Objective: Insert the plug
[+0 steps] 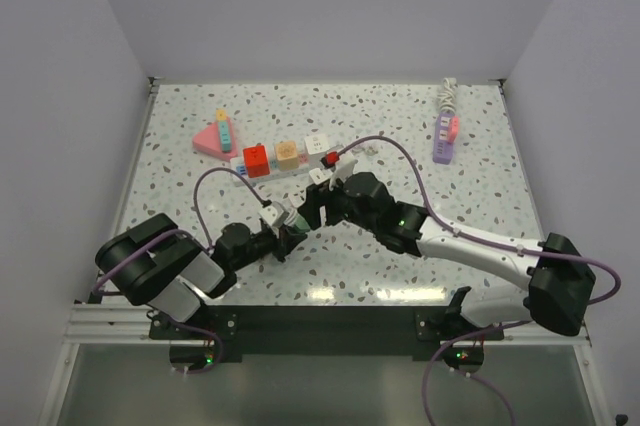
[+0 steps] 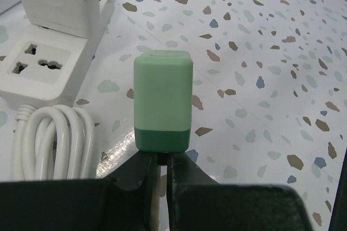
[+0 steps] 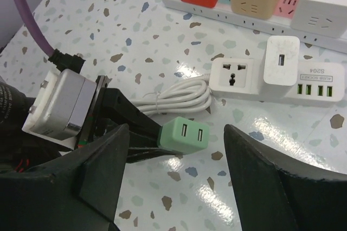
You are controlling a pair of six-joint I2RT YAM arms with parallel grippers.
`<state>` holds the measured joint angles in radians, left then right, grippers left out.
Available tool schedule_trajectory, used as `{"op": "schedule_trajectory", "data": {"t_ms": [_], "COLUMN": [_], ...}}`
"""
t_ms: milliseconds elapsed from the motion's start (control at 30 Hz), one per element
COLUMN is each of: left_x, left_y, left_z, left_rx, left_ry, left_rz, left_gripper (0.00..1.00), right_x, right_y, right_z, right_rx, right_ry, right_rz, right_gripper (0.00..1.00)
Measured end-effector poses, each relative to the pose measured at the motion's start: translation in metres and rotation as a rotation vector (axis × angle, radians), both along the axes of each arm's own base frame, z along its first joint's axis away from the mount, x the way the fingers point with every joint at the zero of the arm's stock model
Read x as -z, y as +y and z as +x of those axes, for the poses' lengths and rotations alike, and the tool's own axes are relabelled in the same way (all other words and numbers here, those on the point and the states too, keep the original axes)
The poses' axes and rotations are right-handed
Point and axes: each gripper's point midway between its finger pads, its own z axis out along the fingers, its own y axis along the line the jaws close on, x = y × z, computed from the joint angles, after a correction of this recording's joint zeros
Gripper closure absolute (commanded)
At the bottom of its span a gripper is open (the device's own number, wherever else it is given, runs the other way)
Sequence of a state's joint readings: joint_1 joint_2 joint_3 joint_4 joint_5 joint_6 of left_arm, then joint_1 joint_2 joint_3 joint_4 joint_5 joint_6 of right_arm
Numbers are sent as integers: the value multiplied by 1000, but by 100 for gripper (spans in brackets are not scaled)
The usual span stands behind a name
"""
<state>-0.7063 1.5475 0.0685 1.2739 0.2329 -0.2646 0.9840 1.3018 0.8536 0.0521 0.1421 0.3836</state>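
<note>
My left gripper is shut on the base of a light green plug block and holds it just above the table; its two USB slots face the right wrist camera. My right gripper is open, one finger on each side of the green plug and neither touching it. A small white socket strip with a universal socket and a white charger in it lies just beyond, its coiled cord beside the plug. From above, both grippers meet at mid-table.
A long white power strip holds a red cube, an orange cube and a white cube. A pink triangular block lies at the back left, and a purple strip at the back right.
</note>
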Motion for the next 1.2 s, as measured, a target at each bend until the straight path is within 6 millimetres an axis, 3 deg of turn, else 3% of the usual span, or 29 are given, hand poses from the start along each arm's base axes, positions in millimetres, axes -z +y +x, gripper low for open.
{"op": "schedule_trajectory", "data": {"t_ms": [333, 667, 1200], "left_x": [-24, -49, -51], "left_y": [0, -2, -3], "left_z": [0, 1, -1], "left_rx": [34, 45, 61], "left_ry": [-132, -222, -255], "left_rz": [-6, -41, -25], "left_gripper": [100, 100, 100], "right_x": [11, 43, 30], "right_y": [-1, 9, 12], "right_z": [-6, -18, -7], "right_rx": [-29, -84, -60], "right_ry": [136, 259, 262], "right_rz": [39, 14, 85], "right_gripper": [27, 30, 35]}}
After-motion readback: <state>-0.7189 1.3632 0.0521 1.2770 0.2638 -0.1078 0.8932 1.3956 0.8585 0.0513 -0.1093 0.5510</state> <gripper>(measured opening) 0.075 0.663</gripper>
